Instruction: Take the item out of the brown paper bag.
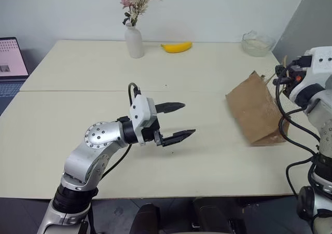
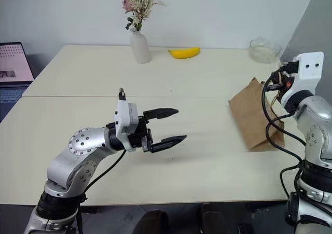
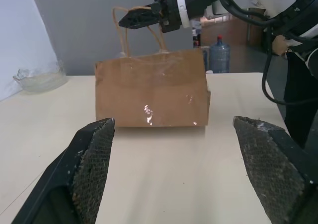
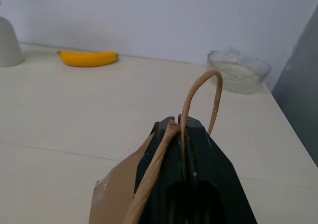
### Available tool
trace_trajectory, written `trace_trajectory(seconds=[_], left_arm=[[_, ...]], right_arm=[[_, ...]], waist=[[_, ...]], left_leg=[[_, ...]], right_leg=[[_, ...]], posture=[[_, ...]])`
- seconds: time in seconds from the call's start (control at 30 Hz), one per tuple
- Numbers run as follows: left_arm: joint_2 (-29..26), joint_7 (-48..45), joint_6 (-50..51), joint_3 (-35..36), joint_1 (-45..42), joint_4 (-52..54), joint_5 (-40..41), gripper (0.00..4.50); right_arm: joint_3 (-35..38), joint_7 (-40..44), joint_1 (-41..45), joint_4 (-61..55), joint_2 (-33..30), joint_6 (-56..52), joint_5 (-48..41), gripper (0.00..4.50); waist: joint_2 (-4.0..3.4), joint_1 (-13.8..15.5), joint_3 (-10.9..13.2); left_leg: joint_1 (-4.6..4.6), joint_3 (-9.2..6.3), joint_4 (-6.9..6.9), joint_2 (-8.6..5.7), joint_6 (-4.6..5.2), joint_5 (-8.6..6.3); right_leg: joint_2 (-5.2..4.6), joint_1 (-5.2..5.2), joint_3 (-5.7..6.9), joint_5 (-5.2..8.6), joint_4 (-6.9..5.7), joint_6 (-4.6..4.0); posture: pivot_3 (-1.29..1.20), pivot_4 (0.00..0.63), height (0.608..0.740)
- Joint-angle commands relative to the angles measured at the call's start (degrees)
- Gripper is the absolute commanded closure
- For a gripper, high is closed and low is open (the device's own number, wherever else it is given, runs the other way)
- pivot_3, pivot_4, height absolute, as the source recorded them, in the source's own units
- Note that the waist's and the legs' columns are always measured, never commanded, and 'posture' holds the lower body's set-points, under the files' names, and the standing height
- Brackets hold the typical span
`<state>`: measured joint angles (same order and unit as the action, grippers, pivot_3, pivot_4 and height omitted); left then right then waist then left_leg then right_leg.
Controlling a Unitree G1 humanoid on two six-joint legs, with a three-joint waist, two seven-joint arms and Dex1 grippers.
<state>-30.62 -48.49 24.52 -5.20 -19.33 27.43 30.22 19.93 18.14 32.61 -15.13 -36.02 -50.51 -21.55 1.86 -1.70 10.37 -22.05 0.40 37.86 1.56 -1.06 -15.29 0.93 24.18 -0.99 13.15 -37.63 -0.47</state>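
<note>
The table (image 1: pixel 78 135) carries the brown paper bag (image 1: pixel 254 112), which stands upright near its right edge. The right gripper (image 4: pixel 181 127) has its jaws pressed together on the bag's cord handle (image 4: pixel 198 92), one loop arching just past the fingertips and a strand running down between them.

The likeliest trouble is that the pinch holds only one thin cord: a pull could drag or tip the whole light bag instead of opening its mouth, or the cord could slip free of the closed jaws. A tilted bag near the table's edge could also spill over the side (it sits close to the edge already).

The left gripper (image 1: pixel 179 121) hangs over the table with its jaws wide apart, aimed sideways at the bag; the bag's flat side lies straight ahead of those fingers, well apart from them.

The item itself cannot be seen; it is presumably inside the bag, below the right jaws.
</note>
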Motion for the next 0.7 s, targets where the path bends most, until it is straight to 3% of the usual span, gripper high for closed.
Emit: trace_trajectory(seconds=[0.03, 0.27, 0.4, 0.7], left_arm=[[-0.4, 1.7, 0.9, 1.7, 1.7, 3.3, 1.0, 0.51], [-1.2, 5.3, 2.9, 4.4, 7.2, 6.3, 1.6, 0.51], [-1.5, 9.0, 5.4, 8.2, 12.1, 10.4, 3.6, 0.51], [-1.0, 16.6, 7.3, 15.0, 22.9, 17.7, 4.5, 0.51]], right_arm=[[-4.7, 7.3, 2.6, 1.9, -4.4, 8.8, 1.9, 4.48], [-18.1, 21.2, 13.7, 19.8, -5.2, 31.3, 9.6, 4.48], [-25.1, 26.8, 26.9, 40.2, 1.1, 47.0, 15.3, 4.48], [-29.1, 33.8, 44.5, 72.4, 16.1, 70.9, 20.6, 4.48]], waist=[[-0.02, -0.1, 0.0], [-0.07, -0.3, 0.1], [-0.13, -1.0, 0.1], [-0.21, -0.7, 0.2]], left_leg=[[0.01, 0.01, -0.01, 0.00, 0.00, 0.00], [0.08, 0.03, -0.01, 0.05, 0.00, 0.00], [0.10, 0.08, -0.01, 0.07, 0.01, 0.00], [0.03, 0.04, -0.04, 0.14, 0.00, 0.00]], right_leg=[[0.00, 0.00, -0.01, 0.00, 0.00, 0.00], [0.01, -0.01, 0.02, 0.00, -0.04, 0.00], [0.00, 0.00, -0.04, -0.01, -0.05, -0.01], [-0.08, 0.04, -0.03, 0.04, -0.01, -0.11]], posture=[[0.00, 0.150, 0.740], [0.00, 0.150, 0.740], [0.00, 0.150, 0.740], [0.00, 0.150, 0.740]])
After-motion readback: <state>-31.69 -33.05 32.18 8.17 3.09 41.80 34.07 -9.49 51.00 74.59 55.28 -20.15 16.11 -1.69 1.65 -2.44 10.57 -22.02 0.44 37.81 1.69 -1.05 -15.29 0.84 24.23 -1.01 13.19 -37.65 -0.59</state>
